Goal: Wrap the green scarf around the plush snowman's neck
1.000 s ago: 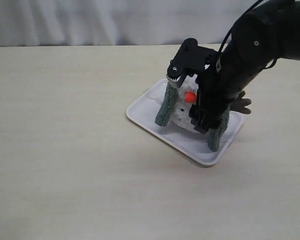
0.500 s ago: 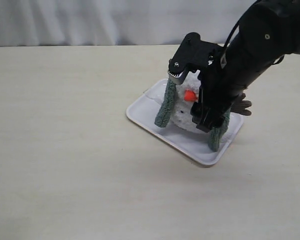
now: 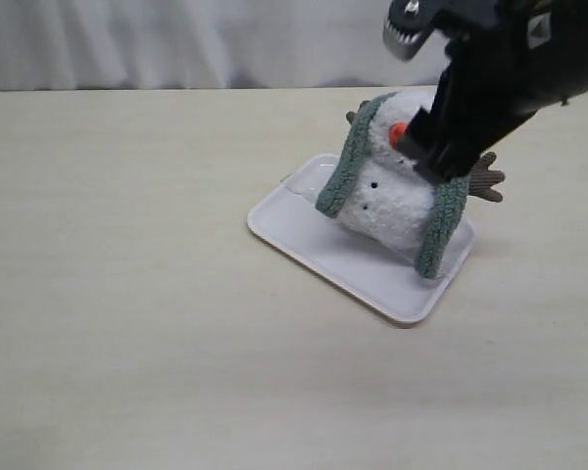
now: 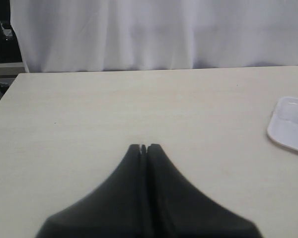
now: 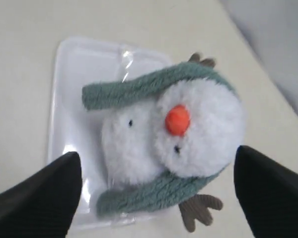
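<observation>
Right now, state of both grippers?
Left gripper: shut, holding nothing.
Right gripper: open, holding nothing.

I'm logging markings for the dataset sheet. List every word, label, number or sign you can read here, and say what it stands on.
No readable text in any view.
On the right arm, a pale patch: too small and blurred to read.
The plush snowman, green scarf, white tray and table: no print or tags showing.
</observation>
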